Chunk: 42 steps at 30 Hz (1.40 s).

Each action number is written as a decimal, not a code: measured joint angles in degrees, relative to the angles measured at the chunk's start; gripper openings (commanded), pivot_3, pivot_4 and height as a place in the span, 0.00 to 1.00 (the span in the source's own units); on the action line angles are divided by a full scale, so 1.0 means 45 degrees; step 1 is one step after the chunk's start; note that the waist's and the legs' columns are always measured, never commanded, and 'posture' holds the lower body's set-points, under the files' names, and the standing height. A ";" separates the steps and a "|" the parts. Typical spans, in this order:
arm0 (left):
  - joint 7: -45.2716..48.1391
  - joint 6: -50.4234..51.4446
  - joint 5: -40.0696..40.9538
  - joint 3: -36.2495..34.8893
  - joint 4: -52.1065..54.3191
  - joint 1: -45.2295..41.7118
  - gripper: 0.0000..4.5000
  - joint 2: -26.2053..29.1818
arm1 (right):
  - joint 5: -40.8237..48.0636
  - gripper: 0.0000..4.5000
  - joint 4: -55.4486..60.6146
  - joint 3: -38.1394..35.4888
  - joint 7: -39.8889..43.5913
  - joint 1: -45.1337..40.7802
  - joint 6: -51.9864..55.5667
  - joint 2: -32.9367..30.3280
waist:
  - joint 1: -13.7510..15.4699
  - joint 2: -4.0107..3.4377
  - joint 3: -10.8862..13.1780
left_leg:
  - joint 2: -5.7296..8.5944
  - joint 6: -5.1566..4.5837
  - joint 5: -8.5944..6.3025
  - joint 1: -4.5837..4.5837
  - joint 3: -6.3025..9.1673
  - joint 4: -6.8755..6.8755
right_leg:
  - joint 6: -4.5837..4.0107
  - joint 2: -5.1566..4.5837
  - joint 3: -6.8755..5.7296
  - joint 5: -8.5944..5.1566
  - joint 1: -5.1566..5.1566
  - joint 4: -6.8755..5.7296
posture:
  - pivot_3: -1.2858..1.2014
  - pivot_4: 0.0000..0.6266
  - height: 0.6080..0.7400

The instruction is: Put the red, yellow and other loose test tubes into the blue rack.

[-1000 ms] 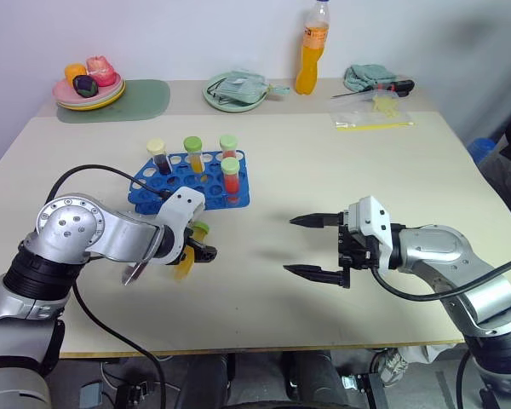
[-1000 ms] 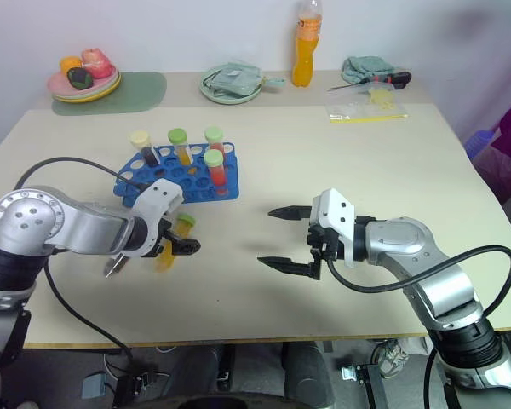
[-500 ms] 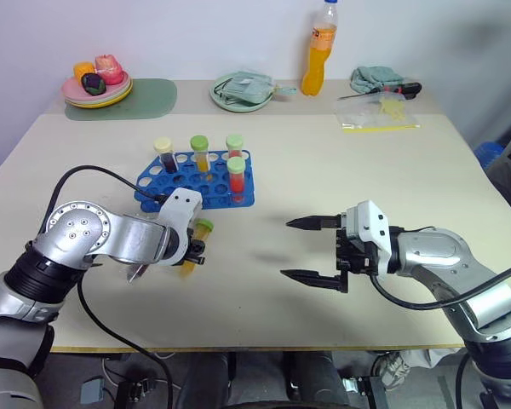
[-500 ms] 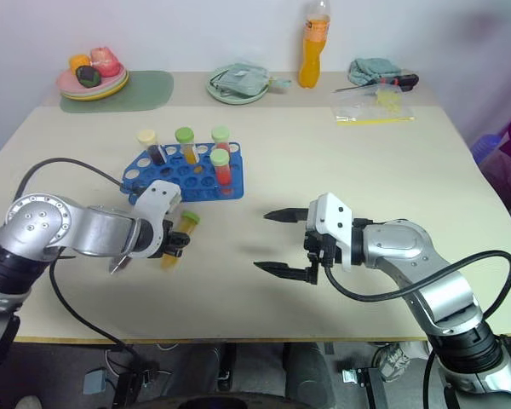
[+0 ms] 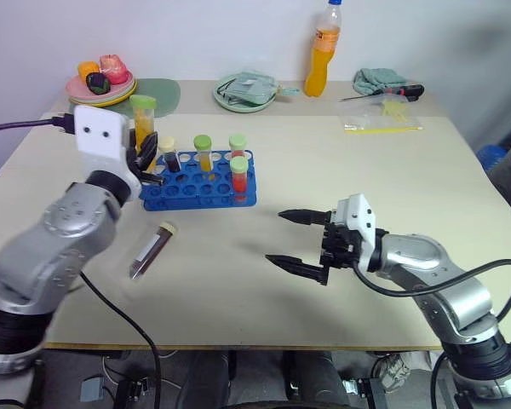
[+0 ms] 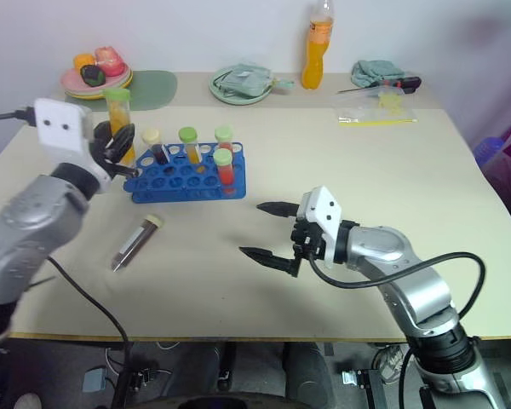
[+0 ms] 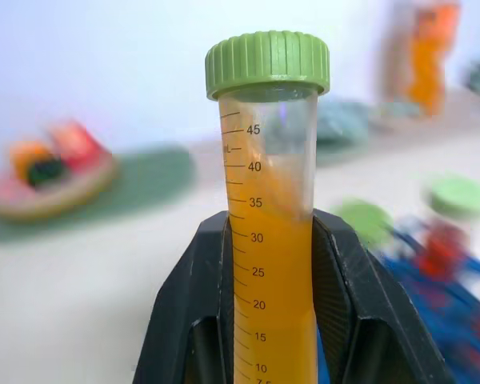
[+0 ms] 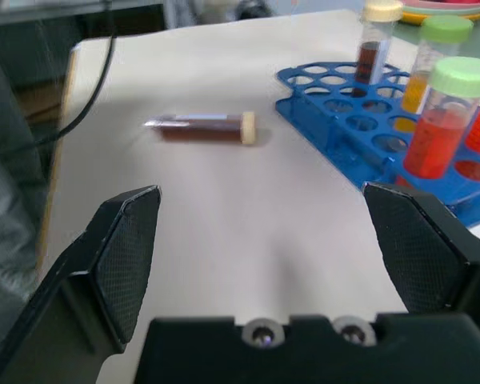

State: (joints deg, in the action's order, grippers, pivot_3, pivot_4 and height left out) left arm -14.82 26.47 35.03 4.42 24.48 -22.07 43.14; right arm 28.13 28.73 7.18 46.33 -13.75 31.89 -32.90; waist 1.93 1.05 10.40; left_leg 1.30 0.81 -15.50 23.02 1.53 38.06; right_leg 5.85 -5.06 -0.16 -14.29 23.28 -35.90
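Right gripper [image 5: 296,241] nearest, hovering low over the table [image 5: 366,187] at front right, jaws spread wide, nothing between them, barely shifted from a second ago. Left of it, near the front-left of the table, a dark tube [image 5: 151,249] with a cream cap lies on its side, loose, not yet racked; a second ago the left arm was down there and covered that spot. Big change: the left gripper [image 5: 141,149] has come up off the table and swung upright; a second ago it was low by the rack's near edge with the orange tube slanted, now it is clamped shut on the orange tube [image 7: 270,240] with the green cap, held vertical, cap up, fingers [image 7: 340,288] pinching the lower body. It sits just beside the left end of the blue rack [image 5: 200,179], raised above the plate of holes. The rack stands on the table left of centre, further back than the right gripper, with four tubes already upright in it, two red-filled, one yellow, one dark. Reading: pick done, tube is oriented for insertion, next is lining it over a free hole and lowering; risk is missing the hole or knocking a standing tube. Dark tube remains after that. Far edge: orange bottle [image 5: 320,48], plates, cloth, not relevant.
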 measured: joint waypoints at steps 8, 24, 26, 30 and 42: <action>0.1556 -0.5570 -0.4579 0.1320 -0.3642 0.1227 0.16 -0.4580 | -0.0098 1.00 -0.0027 0.0113 -0.1139 0.0133 0.0234 0.0614 | 0.0033 0.0007 -0.0005 | -0.0011 -0.0018 -0.0011 0.0055 -0.0001 0.0000 | 0.0055 -0.0008 -0.0001 0.0032 0.0080 -0.0035 | 0.52 0.24 1.00; 0.3815 -0.8805 -0.6106 0.0249 -0.8016 -0.0027 0.16 -0.7214 | -0.0073 1.00 0.0121 0.0115 -0.1518 0.0290 0.0500 0.0589 | 0.0036 0.0006 -0.0006 | 0.0009 -0.0027 -0.0013 0.0051 0.0012 0.0025 | 0.0107 0.0016 -0.0020 0.0060 0.0061 -0.0049 | 0.52 0.24 1.00; 0.3946 -0.8905 -0.6271 0.0193 -0.8028 -0.0031 0.16 -0.7355 | -0.0068 1.00 0.0229 0.0115 -0.1520 0.0289 0.0524 0.0590 | 0.0054 0.0006 -0.0006 | 0.0008 -0.0027 -0.0013 0.0051 0.0013 0.0026 | 0.0107 0.0015 -0.0020 0.0061 0.0058 -0.0048 | 0.52 0.24 1.00; 0.4031 -0.9165 -0.6631 0.0137 -0.8041 0.0017 0.16 -0.7547 | -0.0064 1.00 0.0357 0.0114 -0.1522 0.0308 0.0583 0.0581 | 0.0044 0.0006 -0.0006 | 0.0009 -0.0027 -0.0013 0.0051 0.0012 0.0028 | 0.0109 0.0012 -0.0020 0.0061 0.0056 -0.0044 | 0.52 0.24 1.00; 0.3960 -1.1221 -0.7364 -0.0470 -0.9699 -0.0090 0.16 -0.7890 | -0.0066 1.00 0.0431 0.0117 -0.1427 0.0344 0.0602 0.0566 | 0.0045 0.0004 -0.0009 | 0.0007 -0.0027 -0.0013 0.0028 0.0012 0.0028 | 0.0109 0.0015 -0.0021 0.0062 0.0037 -0.0048 | 0.52 0.24 1.00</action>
State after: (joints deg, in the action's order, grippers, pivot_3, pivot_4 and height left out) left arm 3.00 -24.03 1.89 2.31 -19.16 -22.47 7.63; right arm 27.84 30.67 7.71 39.90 -12.20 34.59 -30.35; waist 2.13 1.07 10.36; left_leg 1.33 0.68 -15.56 23.15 1.59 38.19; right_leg 6.35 -4.99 -0.26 -14.01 23.45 -36.12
